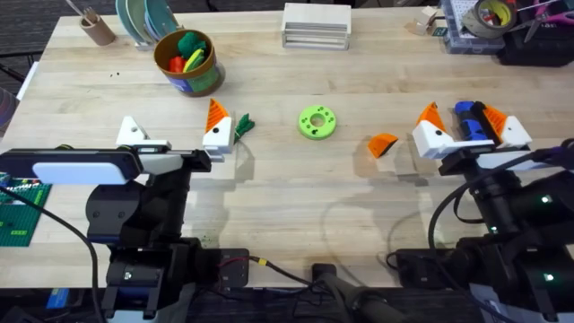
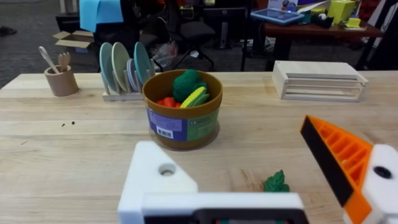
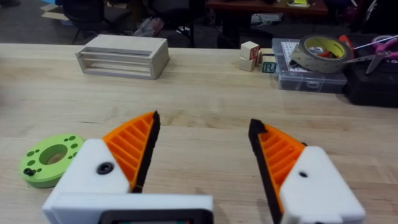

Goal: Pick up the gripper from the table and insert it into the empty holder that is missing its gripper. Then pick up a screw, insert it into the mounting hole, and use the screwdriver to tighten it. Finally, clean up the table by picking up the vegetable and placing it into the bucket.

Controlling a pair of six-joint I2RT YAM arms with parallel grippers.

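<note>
The orange gripper (image 1: 383, 144) lies loose on the table right of centre. My left gripper (image 1: 172, 121) (image 2: 229, 143) is open; one finger is a bare white holder (image 1: 132, 131) (image 2: 158, 180) with an open mounting hole, the other carries an orange pad. The dark green vegetable (image 1: 243, 124) (image 2: 275, 182) lies just beside the padded finger. Farther back stands the bucket (image 1: 186, 61) (image 2: 183, 118), with toy food in it. My right gripper (image 1: 468, 117) (image 3: 204, 121) is open with nothing between its pads. The blue screwdriver (image 1: 471, 121) shows at that gripper in the overhead view.
A bright green ring disc (image 1: 317, 122) (image 3: 50, 158) lies mid-table. Tiny dark specks (image 1: 114, 74) dot the far left. Along the back edge are a brown cup (image 1: 97, 27), a plate rack (image 1: 143, 20), a wooden box (image 1: 316, 25) and a parts case with tape (image 1: 475, 22).
</note>
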